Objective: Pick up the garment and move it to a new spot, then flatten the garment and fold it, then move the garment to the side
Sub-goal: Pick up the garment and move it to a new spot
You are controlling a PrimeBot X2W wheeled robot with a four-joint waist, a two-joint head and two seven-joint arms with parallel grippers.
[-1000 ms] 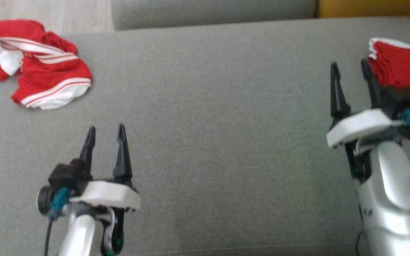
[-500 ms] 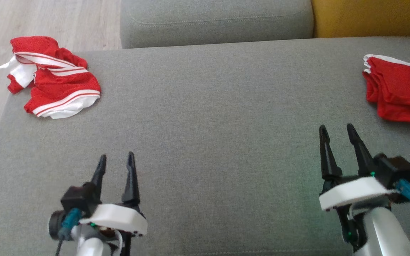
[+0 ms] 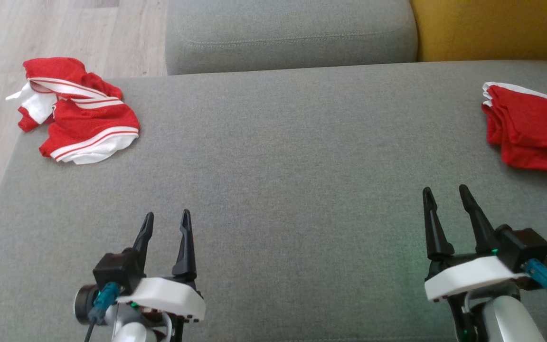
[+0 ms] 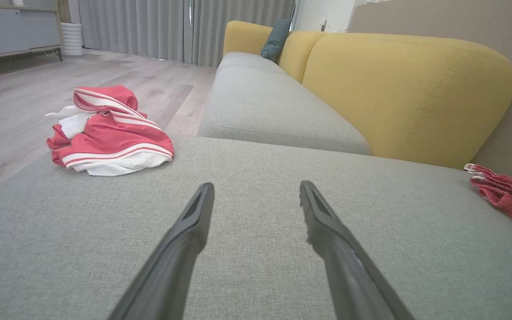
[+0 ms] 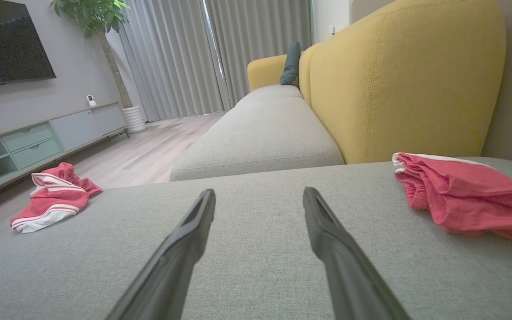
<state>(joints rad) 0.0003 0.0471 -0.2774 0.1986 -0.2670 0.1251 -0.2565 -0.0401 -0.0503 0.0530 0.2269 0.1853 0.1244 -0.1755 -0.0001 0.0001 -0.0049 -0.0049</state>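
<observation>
Grey woven fabric covers the sofa seat point(image 3: 283, 156), over which both arms are poised. Left gripper point(image 3: 167, 213) sits at the near left. Its forearm is low at the bottom edge of the head view, and its two dark fingers point away from the robot across the seat, spread wide with nothing between them. Right gripper point(image 3: 445, 189) sits at the near right in a matching pose, fingers likewise parted wide and empty, leaning slightly to the left. In both wrist views the fingers are held well above the fabric, not touching the seat. Crumpled garment point(image 3: 81, 126), red with white stripes and white lining, lies bunched at the far left corner of the seat beside the wooden floor point(image 3: 41, 33), well apart from the left gripper. Folded garment point(image 3: 530, 128), red with a white edge, lies at the far right edge of the seat, near the right gripper's fingertips but clear of them. Yellow backrest point(image 3: 492, 28) stands behind the seat on the right.
</observation>
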